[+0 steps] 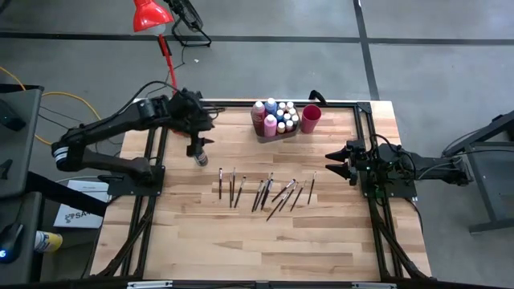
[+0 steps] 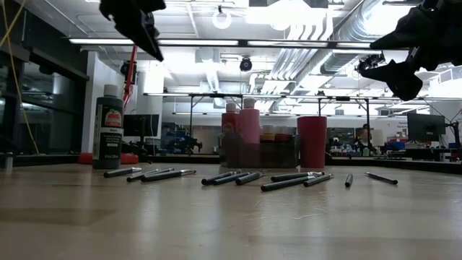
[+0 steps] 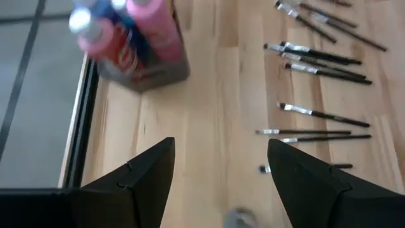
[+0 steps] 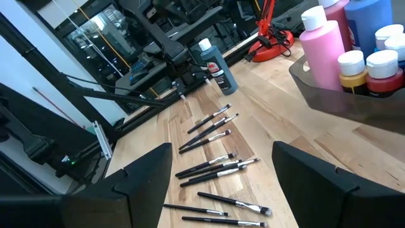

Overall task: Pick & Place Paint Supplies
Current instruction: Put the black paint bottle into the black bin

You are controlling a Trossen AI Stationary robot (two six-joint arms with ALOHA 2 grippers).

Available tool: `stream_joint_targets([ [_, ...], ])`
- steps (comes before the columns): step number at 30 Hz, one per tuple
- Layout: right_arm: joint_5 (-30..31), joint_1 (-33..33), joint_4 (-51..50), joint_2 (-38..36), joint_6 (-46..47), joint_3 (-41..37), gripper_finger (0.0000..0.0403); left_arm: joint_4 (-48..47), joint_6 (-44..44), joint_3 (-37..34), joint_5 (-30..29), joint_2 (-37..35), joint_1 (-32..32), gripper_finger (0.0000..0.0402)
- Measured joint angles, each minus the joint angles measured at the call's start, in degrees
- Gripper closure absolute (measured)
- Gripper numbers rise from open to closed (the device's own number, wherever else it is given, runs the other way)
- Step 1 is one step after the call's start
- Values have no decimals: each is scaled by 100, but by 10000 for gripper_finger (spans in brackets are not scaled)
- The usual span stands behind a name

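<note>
A dark paint bottle (image 1: 201, 158) with a grey cap stands upright on its base on the wooden table, alone at the left (image 2: 108, 130). My left gripper (image 1: 197, 146) hangs open just above and behind it, with nothing between its fingers (image 3: 218, 149). Several thin dark-handled paintbrushes (image 1: 265, 191) lie flat in a loose row across the table's middle (image 4: 212, 161). More paint bottles (image 1: 273, 112), pink, blue and pale-capped, stand in a grey bin (image 1: 273, 136) at the far edge. My right gripper (image 1: 331, 161) waits open at the right, above the table (image 4: 221, 152).
A red cup (image 1: 312, 119) stands right of the bin at the far edge. Black frame rails run along the table's left (image 1: 157, 172) and right (image 1: 371, 172) sides. Bare wood (image 1: 257, 241) lies between the brushes and the near edge.
</note>
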Motion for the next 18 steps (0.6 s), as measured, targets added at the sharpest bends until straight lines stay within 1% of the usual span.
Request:
stream_joint_targets([
  [3,0,0,-1,-1,-1,1,137,-249,-664,-108,-468,-268,-124,155],
  [6,0,0,1,0,-2,1,137,-781,-1676,-125,-994,-421,-192,155],
  [8,0,0,-2,0,0,0,137,-1143,-2272,-129,-1122,-466,-182,155],
  [10,0,0,1,0,0,0,137,-1417,-2668,-129,-1118,-473,-182,155],
  [12,0,0,0,0,-1,0,137,-1575,-2769,-129,-1110,-465,-182,155],
  [14,0,0,-2,0,0,0,137,-1591,-2677,-129,-1115,-454,-184,155],
  [18,0,0,-1,-1,-1,0,137,-1631,-2113,-131,-1196,-449,-191,155],
])
